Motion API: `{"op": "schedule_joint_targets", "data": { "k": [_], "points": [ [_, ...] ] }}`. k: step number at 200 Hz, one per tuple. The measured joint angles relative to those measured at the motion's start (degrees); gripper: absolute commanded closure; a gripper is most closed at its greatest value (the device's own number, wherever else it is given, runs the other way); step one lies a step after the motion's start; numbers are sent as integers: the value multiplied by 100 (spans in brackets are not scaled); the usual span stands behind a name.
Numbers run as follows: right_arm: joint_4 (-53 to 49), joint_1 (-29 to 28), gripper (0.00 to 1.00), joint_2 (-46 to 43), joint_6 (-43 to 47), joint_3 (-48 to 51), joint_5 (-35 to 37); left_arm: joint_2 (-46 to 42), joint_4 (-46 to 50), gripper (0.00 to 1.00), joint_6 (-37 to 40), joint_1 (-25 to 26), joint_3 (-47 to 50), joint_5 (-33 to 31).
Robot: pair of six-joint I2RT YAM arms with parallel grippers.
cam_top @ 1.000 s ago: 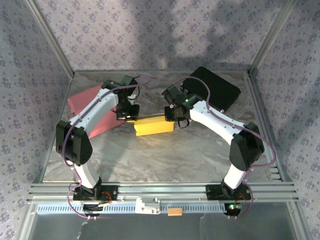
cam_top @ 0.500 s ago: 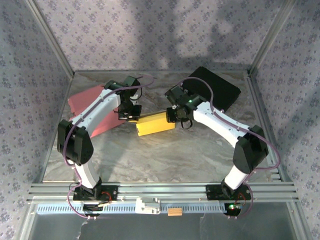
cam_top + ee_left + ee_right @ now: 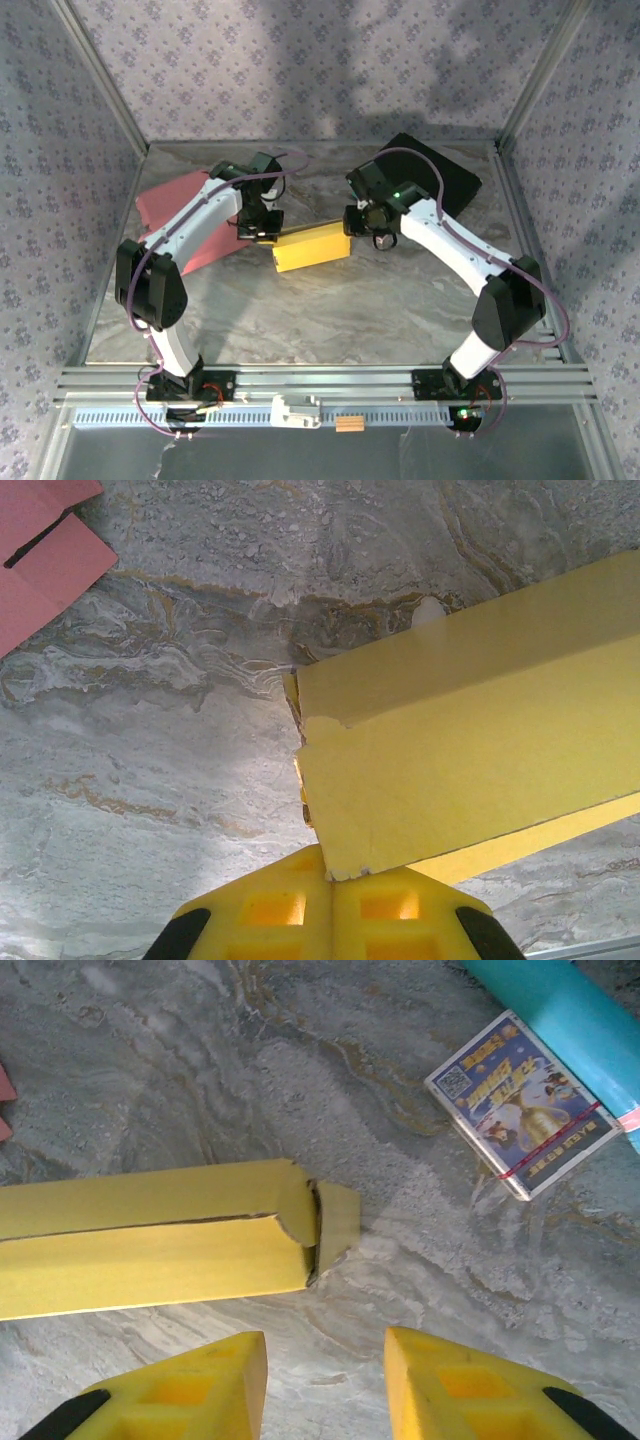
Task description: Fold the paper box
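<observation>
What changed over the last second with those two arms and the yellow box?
The right arm drew its jaws back from the yellow box's right end; they stand open, empty. The box's right end swung slightly away from the arm bases. The left arm's jaws stay shut on its left end; the red sheet hasn't moved.

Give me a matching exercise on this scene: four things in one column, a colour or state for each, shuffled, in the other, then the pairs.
Things:
1. paper box
2. left gripper
3. right gripper
4. flat sheet

Colour or state:
A. jaws open, holding nothing
B. red
C. yellow
D. jaws shut on a box corner

Pairs: 1-C, 2-D, 3-A, 4-B.
</observation>
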State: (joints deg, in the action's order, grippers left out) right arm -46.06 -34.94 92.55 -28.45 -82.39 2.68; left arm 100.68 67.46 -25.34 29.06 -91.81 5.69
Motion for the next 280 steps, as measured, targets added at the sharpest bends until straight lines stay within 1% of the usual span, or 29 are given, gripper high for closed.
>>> {"op": "schedule_joint_targets", "data": {
  "k": [7,20,36,44,48,64,69,90,105,123,139,166,216,261,280],
  "points": [
    [-2,46,58,0,-33,0,-44,0,0,100,0,0,-2,-2],
    [-7,140,50,-4,-278,2,-188,2,2,100,0,0,-7,-15],
    [-2,356,49,-46,-1126,24,-461,7,2,100,0,0,-17,-17],
    [13,461,45,-81,-1582,59,-621,7,4,100,0,0,-17,-20],
    [17,505,42,-98,-1775,79,-669,7,7,100,0,2,-17,-20],
    [24,573,12,-136,-2793,103,-863,13,24,100,0,22,-28,-24],
    [37,555,9,-138,-3067,103,-922,15,22,100,0,26,-28,-24],
    [-48,417,8,-72,-4310,-17,-1187,28,20,100,-2,50,-42,-39],
    [-258,297,6,173,-5058,-387,-1362,28,22,100,-2,70,-44,-42],
    [-525,177,7,570,-5702,-927,-1458,28,22,100,-2,76,-48,-42],
    [-680,103,7,879,-6098,-1279,-1541,31,22,100,-2,74,-50,-44],
    [-964,83,8,1296,-6511,-1617,-1602,33,22,100,-2,96,-57,-63],
    [-1276,76,14,1851,-6837,-2076,-1617,37,22,100,-2,136,-66,-63],
    [-1311,55,13,1974,-6841,-2253,-1513,39,24,100,-2,140,-76,-61],
    [-1307,42,15,1989,-6841,-2267,-1519,68,24,100,-2,140,-105,-61]
  ]
}}
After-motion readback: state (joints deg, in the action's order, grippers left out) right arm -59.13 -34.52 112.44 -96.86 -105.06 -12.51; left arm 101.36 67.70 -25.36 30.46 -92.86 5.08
